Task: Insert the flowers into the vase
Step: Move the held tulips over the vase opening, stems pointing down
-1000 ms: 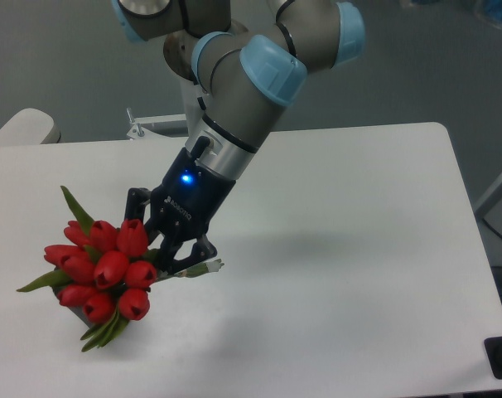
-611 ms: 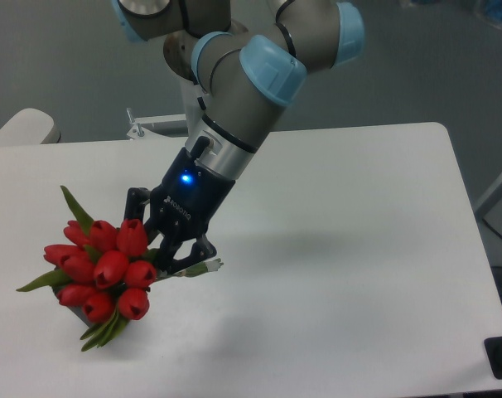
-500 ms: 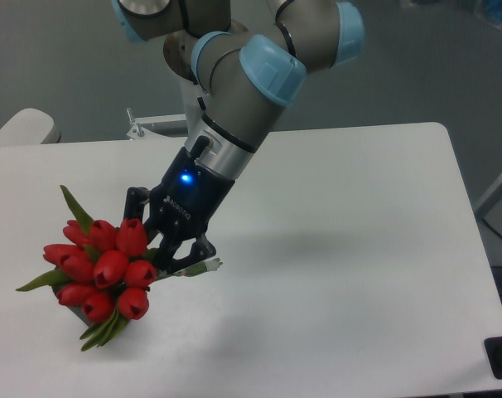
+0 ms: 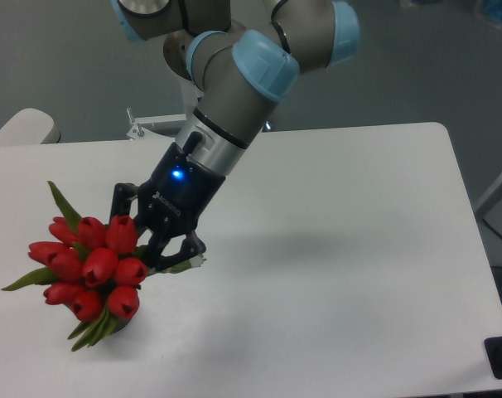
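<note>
The white worktop (image 4: 342,249) carries the scene. The arm (image 4: 234,83) reaches toward eight o'clock, its tool (image 4: 156,249) clamped on the stems of the flowers (image 4: 89,269), which hang tilted at the frame's lower left. The vase is hidden, perhaps under the blooms. This looks like the carrying step; next, upright the stems over the opening and lower.

Even, cool overhead light; soft arm shadow on white table (image 4: 359,249); slight blur, no glare.
</note>
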Tool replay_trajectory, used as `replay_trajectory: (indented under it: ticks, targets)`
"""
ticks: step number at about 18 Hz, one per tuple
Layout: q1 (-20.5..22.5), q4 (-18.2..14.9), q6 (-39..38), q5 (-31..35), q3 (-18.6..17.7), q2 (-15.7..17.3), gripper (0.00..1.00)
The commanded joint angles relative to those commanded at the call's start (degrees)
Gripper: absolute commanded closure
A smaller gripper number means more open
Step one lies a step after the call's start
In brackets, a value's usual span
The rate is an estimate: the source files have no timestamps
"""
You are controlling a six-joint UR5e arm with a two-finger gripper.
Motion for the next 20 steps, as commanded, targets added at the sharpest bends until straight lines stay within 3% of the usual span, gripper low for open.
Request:
replay_trajectory:
  ticks: [5,9,14,20]
  targets:
    - [-1.67,0.0,-1.59,-0.96,0.7,0.0,0.68]
    - [-1.59,0.09,-1.76,-7.71,1.67,-0.53,0.69]
    - [0.17,0.44,-0.19,-24.41,2.9,-3.69,0.69]
    - [-1.23,0.44,6.59,-28.47,2.99,-5.18,0.69]
